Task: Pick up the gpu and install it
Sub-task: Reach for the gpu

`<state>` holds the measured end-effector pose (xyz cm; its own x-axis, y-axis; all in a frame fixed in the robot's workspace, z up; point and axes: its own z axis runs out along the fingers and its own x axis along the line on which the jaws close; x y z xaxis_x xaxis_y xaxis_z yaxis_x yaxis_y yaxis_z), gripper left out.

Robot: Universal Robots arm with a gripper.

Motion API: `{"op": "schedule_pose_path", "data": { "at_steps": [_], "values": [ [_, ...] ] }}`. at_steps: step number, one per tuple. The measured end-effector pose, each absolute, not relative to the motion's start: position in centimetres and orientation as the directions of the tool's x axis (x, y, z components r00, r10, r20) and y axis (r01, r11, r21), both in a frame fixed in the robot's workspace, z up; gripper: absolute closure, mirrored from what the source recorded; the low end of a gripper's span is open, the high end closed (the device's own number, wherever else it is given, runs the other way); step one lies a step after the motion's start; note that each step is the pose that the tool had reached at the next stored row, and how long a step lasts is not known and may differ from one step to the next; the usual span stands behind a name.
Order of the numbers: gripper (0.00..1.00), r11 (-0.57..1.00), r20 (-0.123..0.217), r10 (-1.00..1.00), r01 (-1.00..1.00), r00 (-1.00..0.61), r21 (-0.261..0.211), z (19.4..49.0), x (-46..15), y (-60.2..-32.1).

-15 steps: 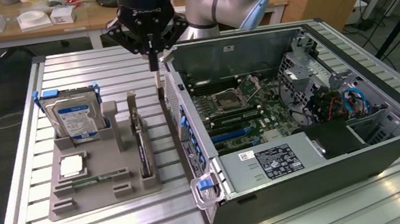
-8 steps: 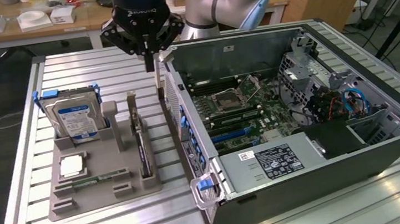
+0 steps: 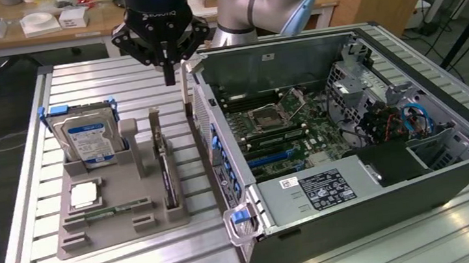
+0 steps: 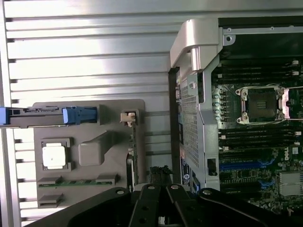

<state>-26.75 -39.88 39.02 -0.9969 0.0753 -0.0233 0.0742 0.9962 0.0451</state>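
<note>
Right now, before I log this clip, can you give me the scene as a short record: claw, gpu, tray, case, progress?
claw: claw shut, holding nothing, hanging over the gap between tray and case
gpu: gpu standing on edge in its tray slot, not touched by the claw
tray: grey tray on the table, also carrying a hard drive, a processor chip and a memory stick
case: computer case lying open, motherboard exposed
progress: gpu not yet picked up

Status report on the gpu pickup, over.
Gripper shut, empty, hovering near tray's far end. Gpu on edge in grey tray, untouched. Open case close beside.
</note>
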Motion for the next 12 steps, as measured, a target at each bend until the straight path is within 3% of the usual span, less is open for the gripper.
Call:
{"op": "schedule_pose_path", "data": {
  "at_steps": [12],
  "values": [
    [0.89, 0.996, -0.023, 0.075, 0.074, -0.997, 0.045, 39.0, -28.3, -40.2]
  ]
}}
